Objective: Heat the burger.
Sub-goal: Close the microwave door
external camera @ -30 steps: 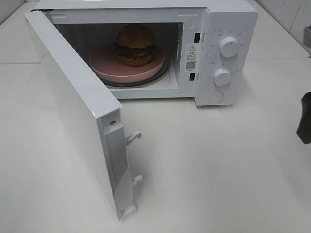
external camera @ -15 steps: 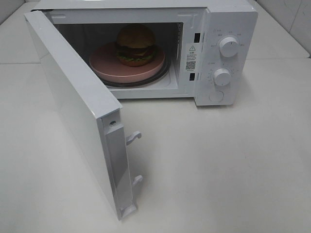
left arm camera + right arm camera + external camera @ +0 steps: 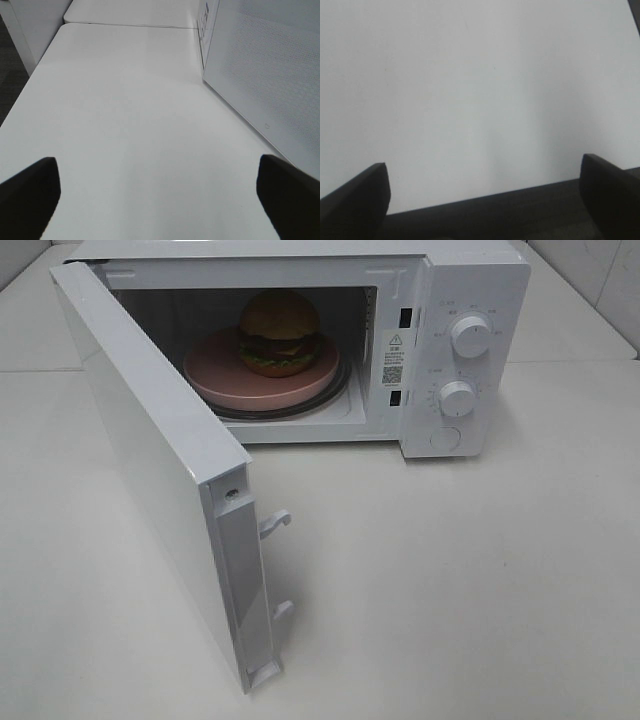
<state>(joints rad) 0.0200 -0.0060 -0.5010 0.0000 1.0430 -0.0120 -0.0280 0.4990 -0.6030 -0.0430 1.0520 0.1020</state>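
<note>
So, from the high camera: the white microwave (image 3: 470, 280) sits at the back of the counter (image 3: 450, 580) with its door (image 3: 150, 460) swung wide open, out toward the left and front. The burger (image 3: 279, 332) is inside the cavity, upright in the middle of a pink plate (image 3: 210, 375) that takes up most of the floor in there. On the control panel to the right of the opening there are two round knobs, an upper one (image 3: 470, 336) and a lower one (image 3: 457, 399), with a round button (image 3: 444, 438) just under them. Two little white latch hooks (image 3: 275, 524) stick out of the door's free edge, one above the other.

Left wrist camera: the left claw (image 3: 160, 200) is spread wide, with only the dark fingertips (image 3: 30, 192) poking in at the two corners of the shot and nothing between them. It's looking along the bare counter (image 3: 125, 125), and a white microwave panel with a fine dotted pattern (image 3: 270, 65) stands close by on one side. I can't tell if it's the door or the body.

Right wrist camera: the right claw (image 3: 485, 195) is also wide and holding nothing, with its dark fingertips (image 3: 357, 192) far apart at the corners. All you get is plain white counter (image 3: 470, 90) and a dark strip along its edge. The burger doesn't show in either wrist shot.
</note>
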